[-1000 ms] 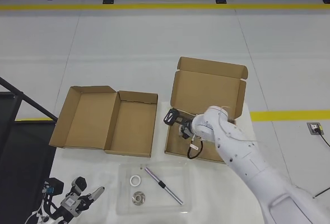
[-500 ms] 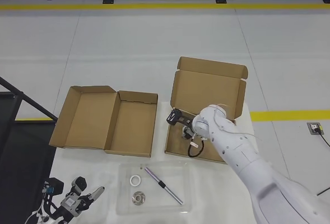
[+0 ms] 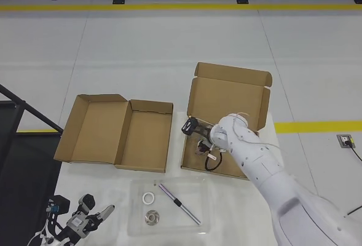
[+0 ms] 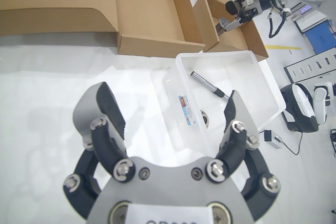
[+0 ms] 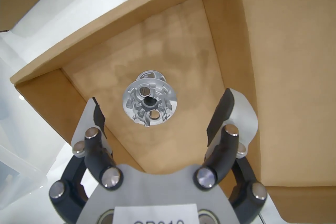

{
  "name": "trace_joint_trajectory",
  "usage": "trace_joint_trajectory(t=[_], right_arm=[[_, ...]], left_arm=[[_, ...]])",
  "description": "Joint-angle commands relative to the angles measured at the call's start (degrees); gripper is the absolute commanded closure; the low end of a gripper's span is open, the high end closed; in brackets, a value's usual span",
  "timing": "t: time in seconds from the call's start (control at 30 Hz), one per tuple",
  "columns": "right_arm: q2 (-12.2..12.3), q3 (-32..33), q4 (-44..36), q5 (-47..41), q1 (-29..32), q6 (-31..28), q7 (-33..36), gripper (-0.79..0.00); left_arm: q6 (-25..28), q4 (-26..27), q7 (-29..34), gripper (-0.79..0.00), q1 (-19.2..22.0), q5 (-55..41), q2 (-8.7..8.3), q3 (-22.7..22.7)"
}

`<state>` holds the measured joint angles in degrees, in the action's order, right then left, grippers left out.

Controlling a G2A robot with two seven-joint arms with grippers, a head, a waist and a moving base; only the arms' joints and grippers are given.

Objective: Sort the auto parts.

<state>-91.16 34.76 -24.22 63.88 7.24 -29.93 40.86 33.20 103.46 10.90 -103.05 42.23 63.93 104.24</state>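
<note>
**Right arm.** The right gripper (image 5: 161, 101) hangs inside an open brown cardboard box (image 5: 183, 33) on the robot's right. Its 2 fingers are spread wide and grip nothing. Between and beyond them lies a silver cast-metal flanged hub (image 5: 149, 104), with its flange face turned toward the wrist camera. It appears to rest on the box floor, though contact cannot be confirmed. In the top view the gripper sits over the box's left part, close to the left wall.

**Tray.** Nearer the robot, in front of the 2 boxes' adjoining corners, stands a clear plastic tray (image 3: 134, 184). It holds 3 parts:
- a silver metal rod (image 3: 179, 203) lying diagonally;
- a white ring (image 3: 148, 198);
- a small silver flanged piece (image 3: 151, 216), near the ring and apart from the rod.

**Second box.** A second open brown cardboard box (image 3: 144, 138) stands just left of the first.

**Left arm.** The left gripper (image 4: 169, 93) hovers over the white table (image 4: 52, 78) near the tray's left end. Its fingers are wide apart with nothing between them.
</note>
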Motion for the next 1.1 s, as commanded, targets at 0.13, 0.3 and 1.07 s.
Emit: trace_joint_trajectory(t=[0.13, 0.3, 1.07], right_arm=[[2.29, 1.15, -7.59, 3.50, 2.03, -3.38, -6.14, -0.711], [6.10, 4.33, -23.51, 8.39, 8.94, 0.11, -5.40, -0.754], [15.93, 20.28, -75.52, 20.84, 39.53, -1.02, 8.64, -0.785]], left_arm=[[0.00, 0.00, 0.00, -0.785, 0.00, 0.00, 0.00, 0.00], [0.00, 0.00, 0.00, -0.785, 0.00, 0.00, 0.00, 0.00], [0.00, 0.00, 0.00, -0.785, 0.00, 0.00, 0.00, 0.00]])
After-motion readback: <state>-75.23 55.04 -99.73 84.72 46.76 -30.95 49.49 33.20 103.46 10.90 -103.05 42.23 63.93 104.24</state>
